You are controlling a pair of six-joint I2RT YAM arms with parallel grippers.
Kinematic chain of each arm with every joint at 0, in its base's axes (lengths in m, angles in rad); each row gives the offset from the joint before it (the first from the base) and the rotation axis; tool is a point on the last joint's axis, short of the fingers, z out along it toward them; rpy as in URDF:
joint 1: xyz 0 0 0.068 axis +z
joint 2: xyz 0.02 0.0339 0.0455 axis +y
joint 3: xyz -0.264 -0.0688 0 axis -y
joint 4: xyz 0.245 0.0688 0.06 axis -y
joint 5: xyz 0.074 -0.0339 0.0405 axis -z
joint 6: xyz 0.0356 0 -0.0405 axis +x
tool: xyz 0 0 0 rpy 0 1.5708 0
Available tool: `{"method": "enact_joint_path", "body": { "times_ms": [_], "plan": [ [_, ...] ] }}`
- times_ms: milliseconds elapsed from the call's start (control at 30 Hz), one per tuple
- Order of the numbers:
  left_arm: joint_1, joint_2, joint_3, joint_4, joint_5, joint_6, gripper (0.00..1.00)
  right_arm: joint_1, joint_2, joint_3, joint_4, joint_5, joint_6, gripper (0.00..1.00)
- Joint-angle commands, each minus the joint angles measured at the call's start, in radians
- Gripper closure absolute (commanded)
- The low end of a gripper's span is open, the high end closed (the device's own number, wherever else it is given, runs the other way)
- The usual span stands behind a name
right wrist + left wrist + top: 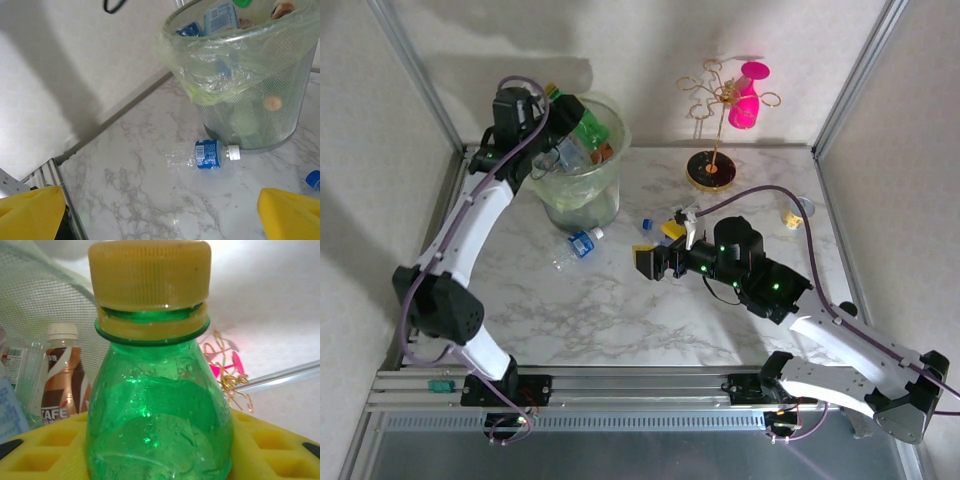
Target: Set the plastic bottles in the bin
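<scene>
My left gripper [563, 122] is shut on a green bottle [590, 128] with a yellow cap, held over the bin [582, 195]. In the left wrist view the green bottle [159, 405] stands between yellow pads [40, 450], with a brown coffee bottle [62, 380] behind it inside the bin. The bin [250, 85] holds several bottles inside its pale-green liner. A crushed clear bottle with a blue label [576, 245] lies on the table in front of the bin, cap towards it [207, 154]. My right gripper [658, 242] is open and empty at mid-table, right of that bottle; its yellow fingertips [32, 212] stand wide apart.
A gold wire stand [712, 165] with a pink cup [748, 95] stands at the back right. A small silver can [806, 207] and a yellow scrap [790, 220] lie at the far right. A clear bottle with a blue cap [314, 178] lies near my right fingers.
</scene>
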Motion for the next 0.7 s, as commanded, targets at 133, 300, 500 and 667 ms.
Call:
{"method": "enact_joint_path", "body": {
  "times_ms": [133,300,500,667],
  "plan": [
    [0.028,0.144,0.12,-0.063,0.026,-0.066,0.51,0.01,-0.006,-0.013,0.0,0.01,-0.015,0.01],
    [0.034,0.177,0.123,-0.091,0.015,-0.062,0.44,0.009,-0.001,-0.023,0.001,0.015,-0.011,0.01],
    [0.034,0.178,0.116,-0.113,0.011,-0.057,0.26,0.009,0.003,-0.028,0.001,0.02,-0.014,0.02],
    [0.034,0.168,0.139,-0.107,0.009,-0.054,0.18,0.009,0.012,-0.026,0.014,0.008,-0.003,0.02]
  ]
}}
